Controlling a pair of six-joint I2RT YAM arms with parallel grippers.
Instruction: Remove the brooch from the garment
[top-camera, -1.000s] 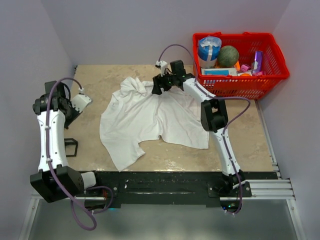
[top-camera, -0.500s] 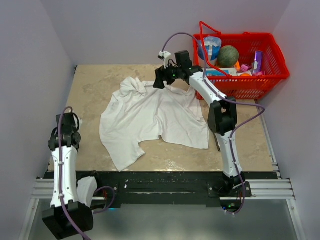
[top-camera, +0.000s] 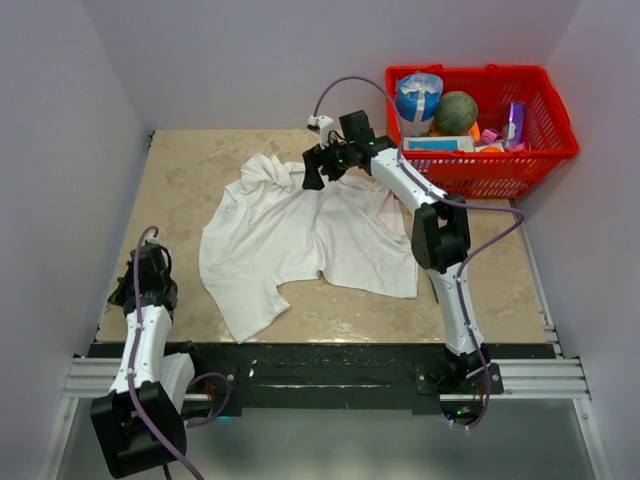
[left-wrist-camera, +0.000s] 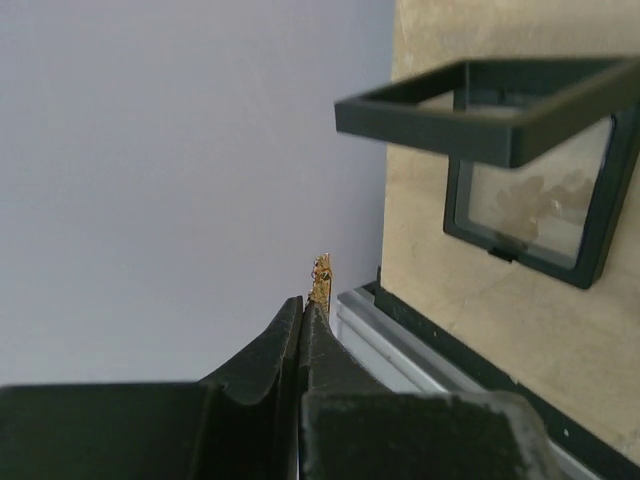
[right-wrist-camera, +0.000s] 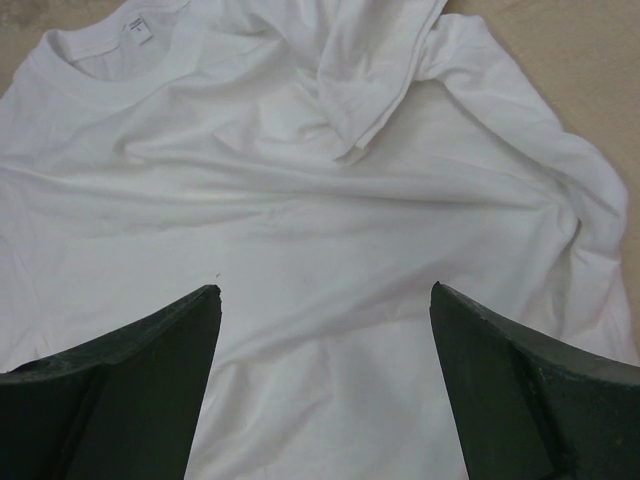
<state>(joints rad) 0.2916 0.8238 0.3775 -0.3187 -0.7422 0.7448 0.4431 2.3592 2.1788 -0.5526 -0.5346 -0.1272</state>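
While the left claw (left-wrist-camera: 303, 308) is clenched, both fingers pressed flat together, the brooch (left-wrist-camera: 321, 278) sticks out of its very tip: a tiny gold-orange sliver seen edge-on, pinched there and off the cloth. Just past the tip and to its right sits a black frame case (left-wrist-camera: 520, 150), lid propped open, clear panel in the lower half, resting on the tan table (left-wrist-camera: 470, 310); brooch and case are apart. Below the tip runs the table's dark edge rail, with grey wall behind. From above, this claw hangs at the near-left margin of the table, and the garment (top-camera: 290, 240) lies well apart from it, to its right and farther in. Right claw (right-wrist-camera: 322, 292): released, fingers (right-wrist-camera: 110, 390) spread wide, nothing between them but the view down onto white cloth. It hangs over the garment's far edge; contact with the fabric cannot be told. Under it the garment is wrinkled, one sleeve folded over, with the neckline and its label (right-wrist-camera: 135, 30) ahead and left of the fingers. To this claw's right, at the table's far corner, stands a red basket (top-camera: 480, 172) of mixed items.
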